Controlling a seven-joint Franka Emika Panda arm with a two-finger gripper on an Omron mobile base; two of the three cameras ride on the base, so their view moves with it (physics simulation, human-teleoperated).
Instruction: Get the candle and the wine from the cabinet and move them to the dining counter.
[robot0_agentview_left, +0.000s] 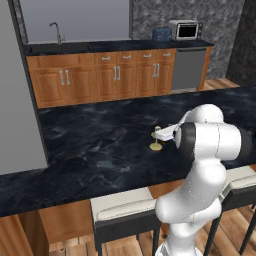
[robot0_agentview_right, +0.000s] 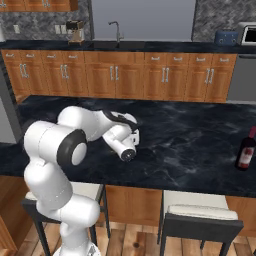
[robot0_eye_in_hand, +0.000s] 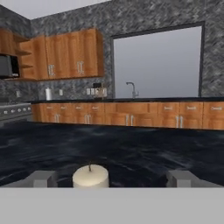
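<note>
Two task items already stand on the dining counter (robot0_agentview_left: 100, 145), the broad black marbled slab with cushioned stools (robot0_agentview_left: 125, 207) tucked along its near edge. Well off to the right side of that slab, near its front edge, stands the wine (robot0_agentview_right: 246, 148), upright and apart from everything else. Smaller, near the middle of the slab, is the candle (robot0_agentview_left: 156, 139), upright on its round brass base with the stem rising to the cream stick; the hand view looks straight at its top and wick (robot0_eye_in_hand: 90, 176).

Around it the gripper (robot0_eye_in_hand: 111, 178) is released, its finger tips (robot0_eye_in_hand: 42, 178) spread wide on either side of the candle and not touching it.

As a judgement, the candle is light, stiff and top-heavy on a narrow foot, so a nudge could tip it; the stem or the wax stick is the sensible place to grip. Open slab lies all around, so a straight pull back or lift upward looks unobstructed, with the stools below the edge.
</note>
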